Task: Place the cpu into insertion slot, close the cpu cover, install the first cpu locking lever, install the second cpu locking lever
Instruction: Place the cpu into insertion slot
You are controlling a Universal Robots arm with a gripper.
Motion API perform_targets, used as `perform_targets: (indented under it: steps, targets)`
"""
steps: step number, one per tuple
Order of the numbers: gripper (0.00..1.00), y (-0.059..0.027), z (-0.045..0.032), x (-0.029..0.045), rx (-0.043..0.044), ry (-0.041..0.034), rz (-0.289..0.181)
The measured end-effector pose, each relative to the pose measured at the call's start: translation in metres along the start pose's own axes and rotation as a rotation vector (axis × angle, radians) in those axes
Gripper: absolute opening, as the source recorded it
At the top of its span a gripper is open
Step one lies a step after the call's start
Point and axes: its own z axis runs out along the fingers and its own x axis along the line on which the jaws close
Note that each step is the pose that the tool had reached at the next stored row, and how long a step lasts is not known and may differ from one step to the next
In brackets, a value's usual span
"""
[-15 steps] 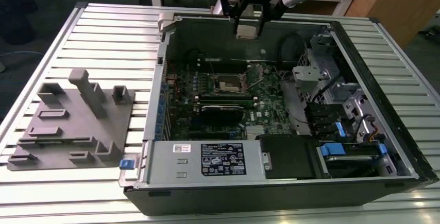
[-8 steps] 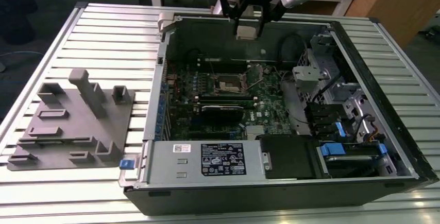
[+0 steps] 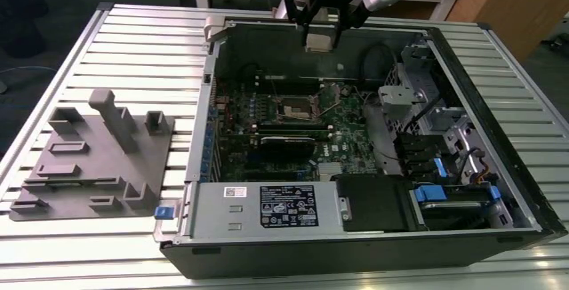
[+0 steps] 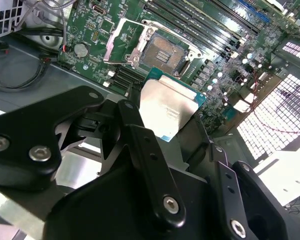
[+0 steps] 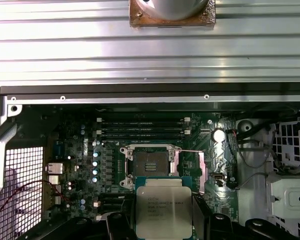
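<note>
My gripper [image 3: 320, 35] hangs above the back wall of the open computer case [image 3: 200, 137], shut on the cpu [image 3: 318, 41]. In both wrist views the cpu [image 4: 167, 105] [image 5: 163, 212] is a flat silvery square on a teal-edged board, pinched between the black fingers [image 4: 140, 145]. Below it on the green board lies the insertion slot [image 3: 295, 108] [image 4: 162, 50] [image 5: 151, 167], dark in the centre and uncovered. The cpu cover [image 4: 139, 47] stands swung open along one side of the slot. A thin locking lever [image 5: 190, 151] sticks out beside the slot.
The case lies on a slatted metal table [image 3: 142, 43]. A grey fixture block [image 3: 89, 163] sits at the exterior view's left. Inside the case are a black card [image 3: 286, 145], a power supply [image 3: 284, 207], drive bays [image 3: 444, 197] and loose cables [image 4: 15, 70].
</note>
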Motion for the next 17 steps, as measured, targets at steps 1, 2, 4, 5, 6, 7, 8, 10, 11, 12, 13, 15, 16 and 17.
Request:
perform_targets:
  steps: [1, 2, 4, 5, 6, 7, 8, 10, 11, 12, 13, 15, 16, 17]
  targets:
    - [0.54, 0.0000, 0.0002, 0.0000, 0.0000, 0.0000, 0.000]
    - [0.54, 0.0000, 0.0003, 0.0000, 0.0000, 0.0000, 0.000]
    - [0.54, 0.0000, 0.0004, 0.0000, 0.0000, 0.0000, 0.000]
    - [0.54, 0.0000, 0.0006, 0.0000, -0.0002, -0.0001, 0.000]
    - [0.54, 0.0000, 0.0008, 0.0000, -0.0002, -0.0001, 0.000]
    - [0.54, -0.0001, 0.0010, 0.0000, -0.0002, -0.0001, 0.000]
    - [0.54, -0.0001, 0.0012, 0.0000, 0.0000, 0.0000, 0.000]
    - [0.54, -0.0002, 0.0016, 0.0000, 0.0000, 0.0000, 0.000]
    - [0.54, -0.0002, 0.0018, 0.0000, 0.0000, 0.0000, 0.000]
    - [0.54, -0.0002, 0.0021, 0.0000, -0.0001, -0.0001, 0.000]
    - [0.54, -0.0002, 0.0025, 0.0000, -0.0002, -0.0001, 0.000]
    - [0.54, -0.0003, 0.0031, -0.0001, 0.0000, 0.0000, 0.000]
    - [0.54, -0.0003, 0.0035, -0.0001, 0.0000, 0.0000, 0.000]
    - [0.54, -0.0003, 0.0038, -0.0001, 0.0001, 0.0000, 0.000]
